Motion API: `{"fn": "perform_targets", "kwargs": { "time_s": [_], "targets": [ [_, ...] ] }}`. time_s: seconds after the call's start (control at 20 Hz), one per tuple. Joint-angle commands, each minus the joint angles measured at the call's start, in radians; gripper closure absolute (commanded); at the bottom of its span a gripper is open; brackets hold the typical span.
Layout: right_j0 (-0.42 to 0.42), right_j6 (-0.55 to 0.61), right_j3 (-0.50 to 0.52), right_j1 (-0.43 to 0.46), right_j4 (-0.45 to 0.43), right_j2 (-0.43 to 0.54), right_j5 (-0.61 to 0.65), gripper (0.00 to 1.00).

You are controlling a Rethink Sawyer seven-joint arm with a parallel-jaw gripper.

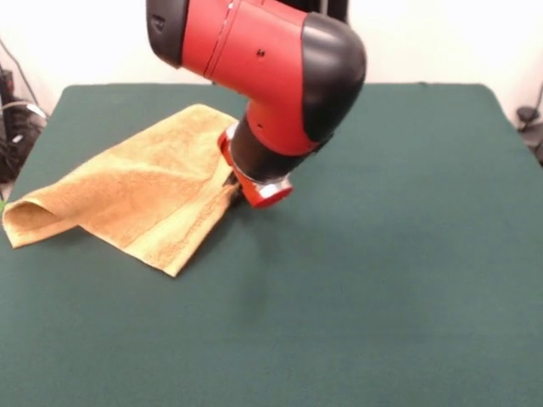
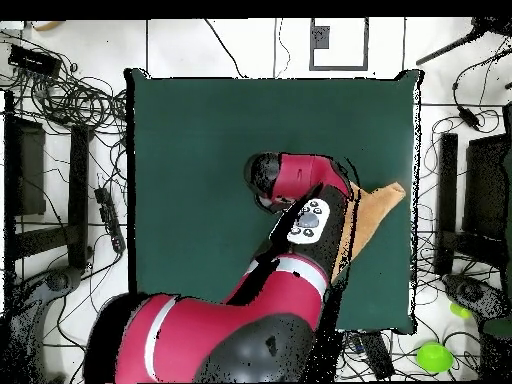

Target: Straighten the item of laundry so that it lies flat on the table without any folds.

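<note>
The orange-tan towel [image 1: 136,191] lies on the left part of the dark green table [image 1: 390,254]. Its left corner [image 1: 34,216] is folded over on itself and its near corner points toward the camera. My gripper [image 1: 236,188] is down at the towel's right edge, mostly hidden behind the red and black wrist, so its state does not show. In the overhead view the arm covers most of the towel [image 2: 378,208]; only a strip shows near the table's [image 2: 200,150] right side, and the gripper is hidden under the arm.
Black cables and equipment [image 2: 70,100] lie on the floor around the table. A green round object [image 2: 432,355] sits on the floor beyond the table's corner. More cables [image 1: 13,127] show past the table's left edge in the front view.
</note>
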Motion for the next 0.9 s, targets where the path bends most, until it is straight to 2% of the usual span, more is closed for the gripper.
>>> {"fn": "perform_targets", "kwargs": {
  "time_s": [0.05, 0.25, 0.4, 0.9],
  "targets": [
    [0.068, 0.103, 0.100, -0.055, 0.112, 0.205, 0.053, 1.00],
    [0.104, 0.178, 0.131, -0.073, 0.157, 0.219, 0.032, 1.00],
    [0.125, 0.203, 0.118, -0.065, 0.183, 0.218, 0.038, 1.00],
    [0.172, 0.309, 0.015, 0.027, 0.284, 0.170, 0.045, 1.00]
  ]
}}
